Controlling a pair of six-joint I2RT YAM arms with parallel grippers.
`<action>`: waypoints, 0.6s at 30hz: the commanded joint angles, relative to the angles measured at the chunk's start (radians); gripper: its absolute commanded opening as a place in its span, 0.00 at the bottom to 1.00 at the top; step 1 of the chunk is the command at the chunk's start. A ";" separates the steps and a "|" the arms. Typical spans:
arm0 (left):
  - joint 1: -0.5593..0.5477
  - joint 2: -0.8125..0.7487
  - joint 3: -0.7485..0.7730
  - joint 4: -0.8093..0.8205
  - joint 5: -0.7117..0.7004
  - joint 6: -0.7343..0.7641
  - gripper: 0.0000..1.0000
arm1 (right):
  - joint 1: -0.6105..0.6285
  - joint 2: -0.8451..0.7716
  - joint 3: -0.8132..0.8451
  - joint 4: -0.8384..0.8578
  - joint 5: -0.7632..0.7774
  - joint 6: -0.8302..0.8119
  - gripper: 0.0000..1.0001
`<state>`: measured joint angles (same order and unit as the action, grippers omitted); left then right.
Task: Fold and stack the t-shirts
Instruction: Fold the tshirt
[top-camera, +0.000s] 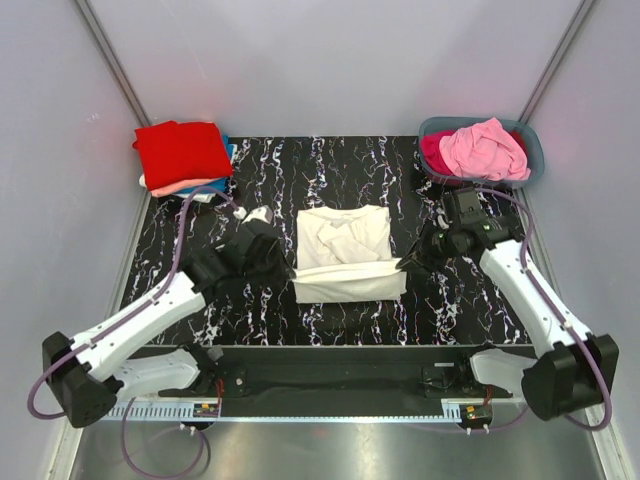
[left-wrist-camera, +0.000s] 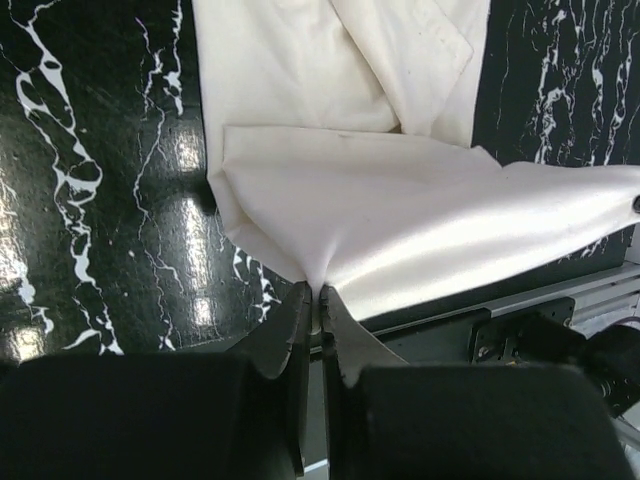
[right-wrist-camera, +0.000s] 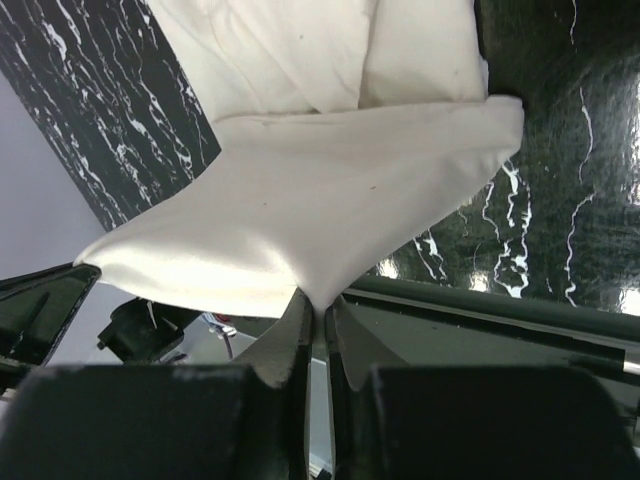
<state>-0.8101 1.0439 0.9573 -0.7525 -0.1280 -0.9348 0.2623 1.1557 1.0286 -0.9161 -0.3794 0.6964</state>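
- Left hand (left-wrist-camera: 315, 300): closed, a corner of the cream t-shirt (left-wrist-camera: 400, 230) pinched in it.
- Right hand (right-wrist-camera: 318, 305): closed, the opposite corner pinched in it.
- Cream t-shirt: near fold stretched between both hands; remainder laid on the bench (top-camera: 450, 310) beyond them.

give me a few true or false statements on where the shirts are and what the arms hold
1. The left jaws and the right jaws each pinch the cream t-shirt. True.
2. The red t-shirt lies in the tub. False: it tops a folded pile at the far left corner.
3. A pink t-shirt sits in the tub. True.
4. The cream t-shirt lies against the far wall. False: it is mid-table, between the two arms.
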 joint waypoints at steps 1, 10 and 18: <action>0.066 0.047 0.064 0.021 0.047 0.102 0.09 | -0.003 0.058 0.082 0.055 0.063 -0.052 0.00; 0.195 0.237 0.225 0.016 0.113 0.240 0.09 | -0.031 0.240 0.252 0.056 0.102 -0.107 0.00; 0.327 0.468 0.395 0.031 0.212 0.359 0.10 | -0.060 0.482 0.459 0.086 0.120 -0.120 0.00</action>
<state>-0.5392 1.4353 1.2736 -0.7372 0.0353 -0.6647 0.2253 1.5597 1.3918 -0.8787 -0.3233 0.6079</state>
